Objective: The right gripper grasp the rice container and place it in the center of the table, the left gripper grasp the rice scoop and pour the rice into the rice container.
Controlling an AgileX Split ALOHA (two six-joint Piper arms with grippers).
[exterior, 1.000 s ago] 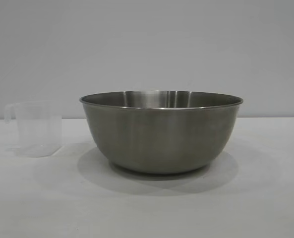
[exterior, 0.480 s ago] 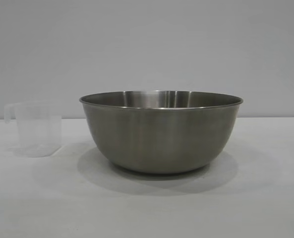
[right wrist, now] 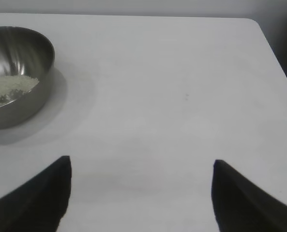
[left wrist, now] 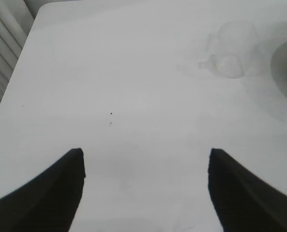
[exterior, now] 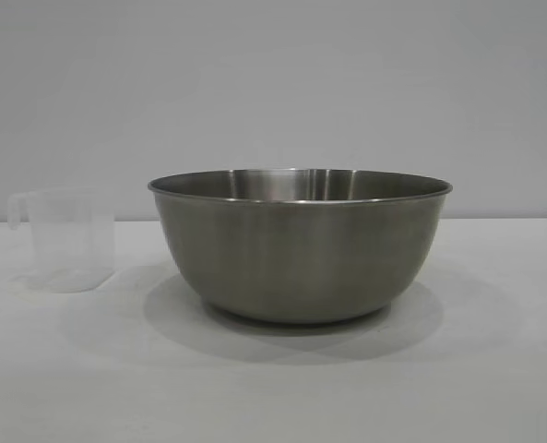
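Observation:
The rice container (exterior: 301, 245), a large steel bowl, stands on the white table (exterior: 273, 388) in the middle of the exterior view. In the right wrist view the rice container (right wrist: 34, 77) holds a patch of white rice (right wrist: 10, 89). The rice scoop (exterior: 68, 240), a clear plastic cup with its handle turned away from the bowl, stands upright beside the bowl, apart from it. It looks empty. In the left wrist view the rice scoop (left wrist: 233, 50) lies far off. My left gripper (left wrist: 145, 157) and right gripper (right wrist: 141, 164) both hang open over bare tabletop, holding nothing. Neither arm shows in the exterior view.
A plain grey wall (exterior: 273, 83) rises behind the table. The table's rounded corner (right wrist: 254, 24) and side edge show in the right wrist view; another table corner (left wrist: 44, 7) shows in the left wrist view, with vertical slats (left wrist: 3, 43) beyond it.

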